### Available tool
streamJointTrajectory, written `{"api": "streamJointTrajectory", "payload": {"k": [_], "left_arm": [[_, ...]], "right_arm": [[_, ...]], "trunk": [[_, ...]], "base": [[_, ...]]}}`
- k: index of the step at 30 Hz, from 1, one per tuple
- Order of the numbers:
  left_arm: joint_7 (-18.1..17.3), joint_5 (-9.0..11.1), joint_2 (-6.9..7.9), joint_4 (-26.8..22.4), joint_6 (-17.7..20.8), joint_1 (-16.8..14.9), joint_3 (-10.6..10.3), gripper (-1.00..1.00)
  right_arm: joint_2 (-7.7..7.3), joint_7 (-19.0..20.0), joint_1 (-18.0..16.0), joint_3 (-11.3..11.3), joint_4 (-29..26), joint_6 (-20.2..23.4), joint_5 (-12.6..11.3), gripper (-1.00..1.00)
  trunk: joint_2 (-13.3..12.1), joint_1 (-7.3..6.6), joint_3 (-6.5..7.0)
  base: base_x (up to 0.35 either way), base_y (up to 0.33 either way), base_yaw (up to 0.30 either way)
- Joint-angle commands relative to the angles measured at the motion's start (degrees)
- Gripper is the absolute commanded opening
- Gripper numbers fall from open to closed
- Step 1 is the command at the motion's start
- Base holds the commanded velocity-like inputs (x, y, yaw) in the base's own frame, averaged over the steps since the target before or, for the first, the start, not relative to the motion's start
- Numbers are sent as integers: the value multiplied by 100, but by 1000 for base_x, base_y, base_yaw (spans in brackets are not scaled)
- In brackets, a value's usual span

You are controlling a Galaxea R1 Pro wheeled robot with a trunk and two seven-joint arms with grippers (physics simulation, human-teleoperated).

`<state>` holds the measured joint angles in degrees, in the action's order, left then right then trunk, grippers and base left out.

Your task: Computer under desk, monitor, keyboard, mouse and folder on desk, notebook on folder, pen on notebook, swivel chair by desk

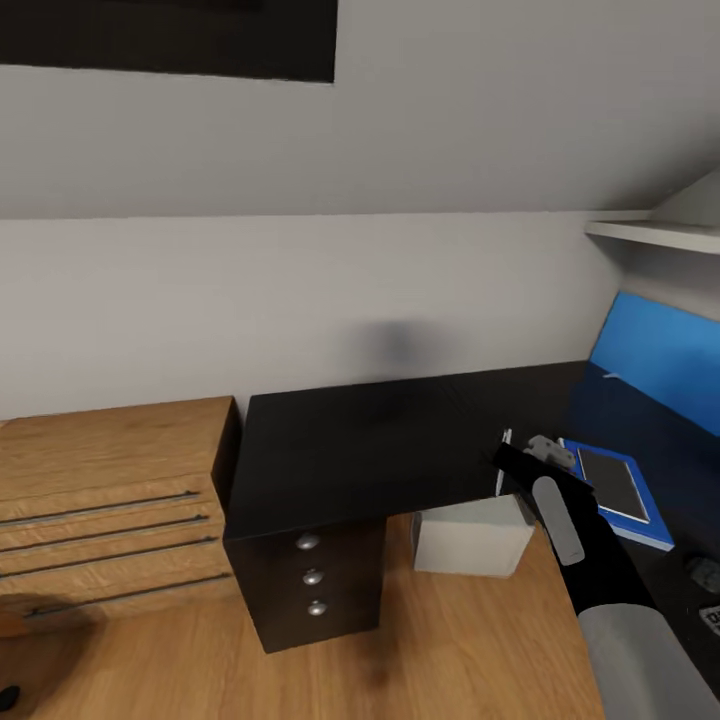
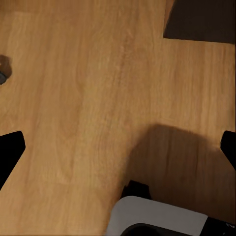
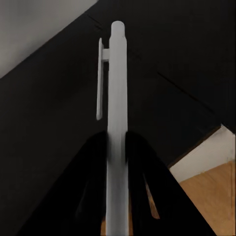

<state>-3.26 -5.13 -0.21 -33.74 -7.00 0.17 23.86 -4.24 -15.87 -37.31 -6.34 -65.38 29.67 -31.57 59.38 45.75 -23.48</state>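
My right gripper (image 1: 515,462) is shut on the pen (image 1: 504,462), a pale stick with a clip, and holds it above the front edge of the black desk (image 1: 350,440). In the right wrist view the pen (image 3: 117,88) sticks out between the black fingers (image 3: 91,162) over the desk top (image 3: 44,147). Just right of the gripper the blue folder (image 1: 648,520) lies on the desk with the dark grey notebook (image 1: 610,480) on it. The light grey computer (image 1: 470,540) stands under the desk. My left gripper (image 2: 118,147) hangs open over the wood floor (image 2: 88,88).
A light wooden cabinet (image 1: 110,480) stands left of the desk's drawer unit (image 1: 312,578). A blue wall panel (image 1: 660,360) and a white shelf (image 1: 655,235) are at the right. A small dark mouse (image 1: 704,572) and a keyboard corner (image 1: 712,618) lie at the right edge.
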Motion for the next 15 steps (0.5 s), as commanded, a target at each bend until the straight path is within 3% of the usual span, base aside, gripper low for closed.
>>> {"api": "streamJointTrajectory", "payload": {"k": [1, 9, 15], "left_arm": [[-34, -53, -4, -9, -12, 1, 36, 100], [-34, -46, 3, -9, -18, 1, 47, 100], [-34, -28, 3, -9, -20, 1, 61, 100]], "right_arm": [[-11, -38, -4, -4, -2, 9, -70, -100], [-74, -39, -4, -34, 6, 4, -61, -100], [-132, -38, -4, -42, 7, 4, -60, -100]], "trunk": [[4, 2, -5], [4, 2, -5], [4, 2, -5]], "base": [[182, -188, -293], [202, -211, -296], [74, -75, -298]]}}
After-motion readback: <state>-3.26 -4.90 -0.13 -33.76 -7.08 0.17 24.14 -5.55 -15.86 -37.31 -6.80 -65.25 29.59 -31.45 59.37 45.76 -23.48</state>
